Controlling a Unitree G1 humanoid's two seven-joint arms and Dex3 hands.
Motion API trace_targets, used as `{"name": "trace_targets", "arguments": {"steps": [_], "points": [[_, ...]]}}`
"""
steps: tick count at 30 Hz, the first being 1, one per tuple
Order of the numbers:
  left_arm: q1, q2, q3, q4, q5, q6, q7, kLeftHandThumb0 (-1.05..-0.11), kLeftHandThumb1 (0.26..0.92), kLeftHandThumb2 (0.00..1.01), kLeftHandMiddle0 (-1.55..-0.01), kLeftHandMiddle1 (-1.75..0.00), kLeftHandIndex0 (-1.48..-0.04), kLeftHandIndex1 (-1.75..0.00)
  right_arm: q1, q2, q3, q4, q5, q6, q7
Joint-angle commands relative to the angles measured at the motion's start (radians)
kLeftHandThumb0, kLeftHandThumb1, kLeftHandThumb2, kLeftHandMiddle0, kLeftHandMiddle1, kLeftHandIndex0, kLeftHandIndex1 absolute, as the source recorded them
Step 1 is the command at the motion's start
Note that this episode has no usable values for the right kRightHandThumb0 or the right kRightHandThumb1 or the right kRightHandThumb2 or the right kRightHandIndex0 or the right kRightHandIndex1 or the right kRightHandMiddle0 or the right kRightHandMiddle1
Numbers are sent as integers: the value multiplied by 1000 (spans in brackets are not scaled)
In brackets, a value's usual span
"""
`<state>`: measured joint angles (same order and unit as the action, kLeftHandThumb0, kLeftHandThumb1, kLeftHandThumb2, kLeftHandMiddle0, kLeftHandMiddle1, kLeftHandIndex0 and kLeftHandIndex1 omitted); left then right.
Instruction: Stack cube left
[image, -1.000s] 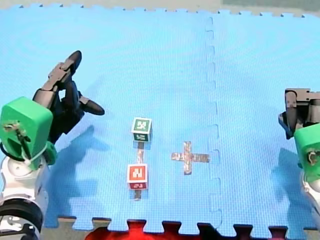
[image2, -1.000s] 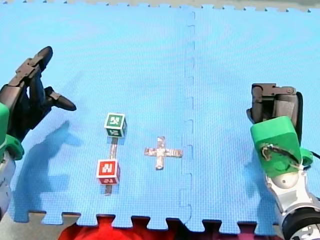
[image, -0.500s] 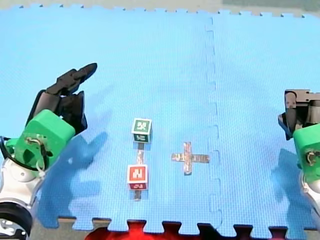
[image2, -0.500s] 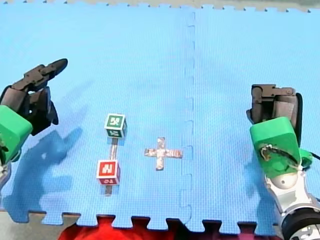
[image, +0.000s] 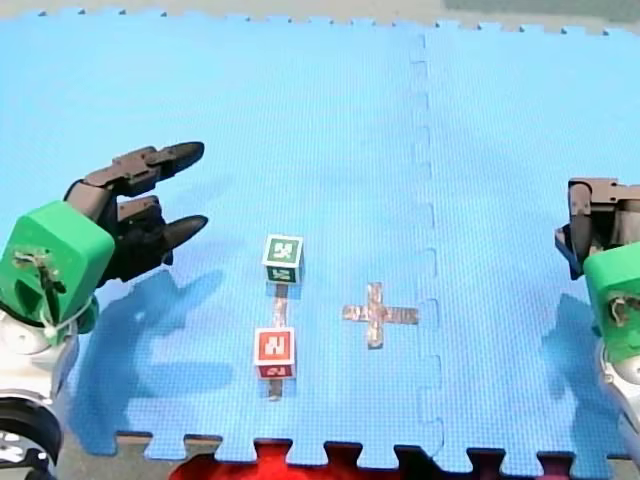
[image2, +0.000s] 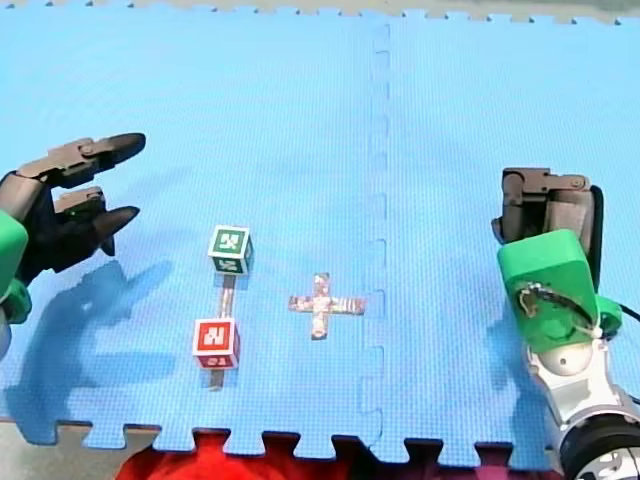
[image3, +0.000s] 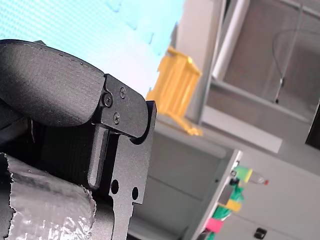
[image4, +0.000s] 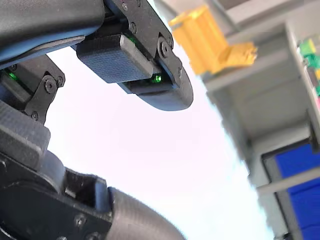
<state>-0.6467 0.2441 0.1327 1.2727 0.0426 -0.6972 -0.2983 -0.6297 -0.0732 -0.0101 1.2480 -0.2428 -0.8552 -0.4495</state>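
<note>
We are swinging our empty, uncurled left hand toward the green patterned cube beyond the red patterned cube; our curled, empty right hand is staying at the right.

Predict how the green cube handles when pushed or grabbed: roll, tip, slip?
Green cube rests flat-faced on the foam mat, so it likely won't roll; a push probably scoots it. Crisp edges suggest it's rigid, likely light. Printed faces look smooth, so possibly slippery to grip.

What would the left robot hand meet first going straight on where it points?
Probably only bare mat: the left robot hand points past the far side of the green cube, though depth is unclear. The right robot hand sits at the mat's right edge.
</note>
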Motion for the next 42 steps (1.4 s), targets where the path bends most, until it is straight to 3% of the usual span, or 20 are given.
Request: {"name": "trace_targets", "arguments": {"steps": [1, 9, 27, 30, 34, 39, 42], "points": [[-5, 19, -7, -3, 1, 16, -28, -1035, 686, 7, -891, -1746, -521, -4, 0, -1, -3, -1, 6, 3, 2], [-11, 45, -68, -14, 78, 41, 26, -1048, 760, 30, -884, -1746, -472, -3, 0, -1, -1, 0, 3, 3, -5], [0, 63, -113, -36, 102, 55, 9, -1048, 796, 19, -873, -1746, -398, 0, 2, -1, 10, 0, -19, -6, -43], [14, 62, -109, -47, 78, 45, -64, -990, 771, 5, -874, -1746, -415, -7, 3, -1, 12, -2, -21, -8, -46], [46, 67, -115, -84, 62, 28, -126, -836, 686, 1, -839, -1746, -560, -49, 5, -1, 12, -4, -19, -10, -46], [73, 80, -119, -111, 38, 42, -222, -810, 674, 0, -826, -1746, -598, -48, 8, -1, 9, -6, -14, -12, -43], [76, 104, -127, -112, 34, 61, -285, -805, 673, 0, -848, -1746, -607, -39, 9, -2, 9, -9, -13, -12, -42]]}}
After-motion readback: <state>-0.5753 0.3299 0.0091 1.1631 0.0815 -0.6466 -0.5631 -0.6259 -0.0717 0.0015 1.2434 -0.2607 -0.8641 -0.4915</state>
